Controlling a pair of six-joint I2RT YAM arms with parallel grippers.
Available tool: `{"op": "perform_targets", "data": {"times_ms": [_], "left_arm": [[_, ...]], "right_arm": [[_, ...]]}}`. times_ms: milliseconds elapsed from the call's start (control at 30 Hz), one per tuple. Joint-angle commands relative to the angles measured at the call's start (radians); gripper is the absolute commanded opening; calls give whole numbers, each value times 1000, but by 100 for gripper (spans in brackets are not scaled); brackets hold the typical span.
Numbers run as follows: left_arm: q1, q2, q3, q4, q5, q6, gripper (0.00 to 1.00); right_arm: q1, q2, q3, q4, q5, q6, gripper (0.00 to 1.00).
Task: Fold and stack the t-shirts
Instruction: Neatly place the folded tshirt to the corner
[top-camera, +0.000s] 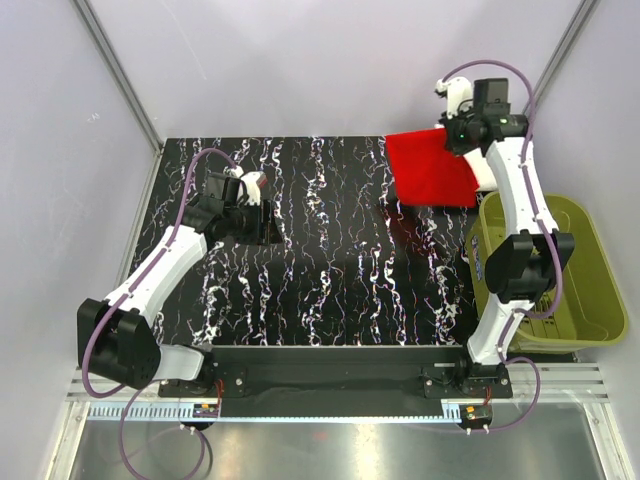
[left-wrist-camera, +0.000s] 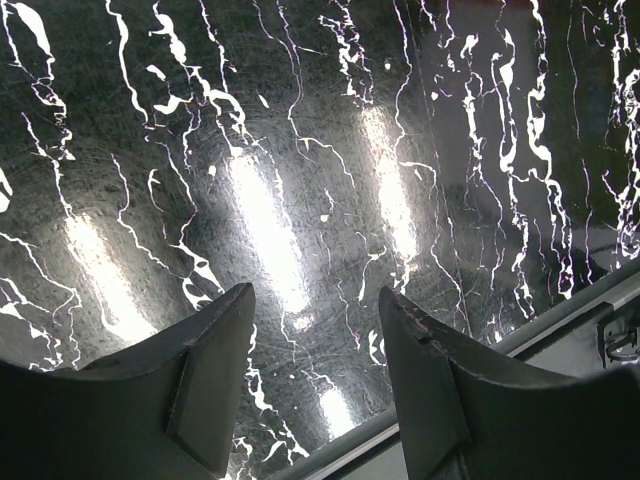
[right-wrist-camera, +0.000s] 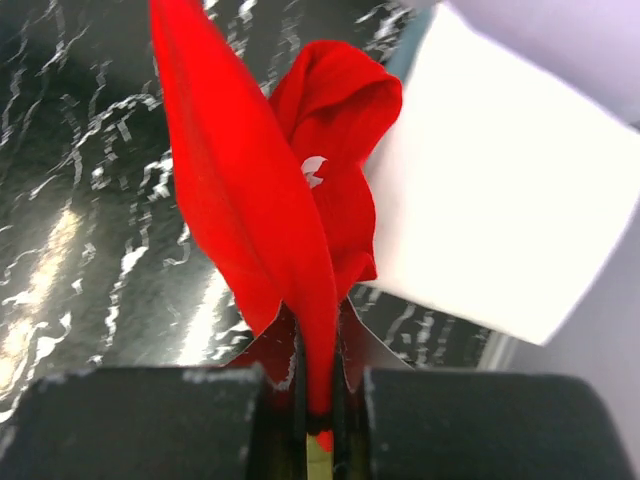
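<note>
The red t-shirt (top-camera: 430, 168) is up at the far right corner of the desk (top-camera: 330, 260), hanging from the right gripper (top-camera: 452, 132). From above it reads as a plain, bright, roughly square sheet of soft cloth with one slanted edge. I cannot tell whether its lower edge touches the surface. A faint red glow lies on the glossy top just beside it.

In the right wrist view the right gripper (right-wrist-camera: 318, 400) is pressed together on a thin fold of the red t-shirt (right-wrist-camera: 250, 200). Matte black blocks stand either side of the cloth. Above the pinch the fabric fans out into a long, smooth blade and a rounded, puffy loop with a small pale spot.

The left gripper (top-camera: 258, 212) is over the left part of the desk, well apart from the shirt. In the left wrist view the left gripper (left-wrist-camera: 315, 300) is spread, with nothing between its dark, wedge-shaped fingers (left-wrist-camera: 215, 370). The desk (left-wrist-camera: 300, 150) is black and polished, veined with white like marble, finely scuffed, with long streaks of reflected light.

An olive-green plastic basket (top-camera: 590, 300), rounded at the corners, sits off the desk's right edge, beside the right arm.
</note>
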Motion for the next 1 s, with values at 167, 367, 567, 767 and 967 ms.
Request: {"op": "perform_targets", "data": {"times_ms": [167, 367, 567, 767, 967], "left_arm": [[3, -44, -10, 31, 51, 9, 59], [4, -43, -7, 34, 77, 7, 59], [4, -33, -10, 39, 103, 4, 59], [6, -32, -13, 41, 118, 2, 59], [6, -23, -10, 42, 130, 1, 59]], "right_arm": [[-157, 68, 262, -41, -111, -55, 0], [-198, 139, 386, -101, -188, -58, 0], [-220, 108, 408, -151, -281, -84, 0], [-258, 114, 418, -161, -317, -97, 0], [-272, 106, 430, -216, -381, -90, 0]]}}
